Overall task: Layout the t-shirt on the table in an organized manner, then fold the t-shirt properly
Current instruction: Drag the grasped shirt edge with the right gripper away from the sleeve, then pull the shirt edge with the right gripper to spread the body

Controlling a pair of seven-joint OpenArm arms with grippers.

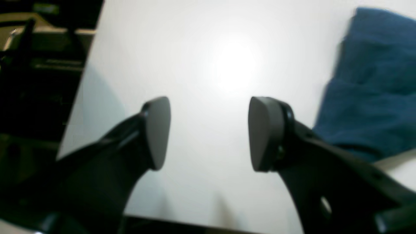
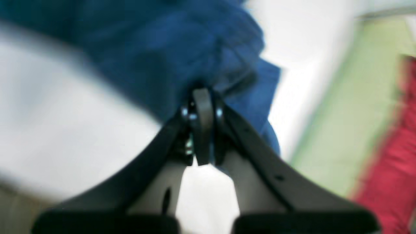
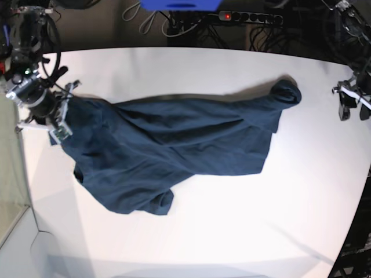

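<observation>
At left edge, right claw (image 2: 202, 125): pinching t-shirt (image 3: 174, 150); bunched cloth may slip out.
Left claw (image 1: 208, 133): spread, empty, over bare counter (image 3: 232, 231).

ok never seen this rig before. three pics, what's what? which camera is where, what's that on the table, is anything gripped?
It is a two-armed robot at a white table. The base view looks down on the whole scene; the other two come from cameras mounted on each wrist, looking along the fingers.

A dark blue t-shirt lies rumpled and stretched across the table, not yet laid flat.

The right gripper, at the left of the base view, is shut on the shirt's edge. The left gripper, at the right of the base view, is open over bare table beside the shirt, holding nothing.
</observation>
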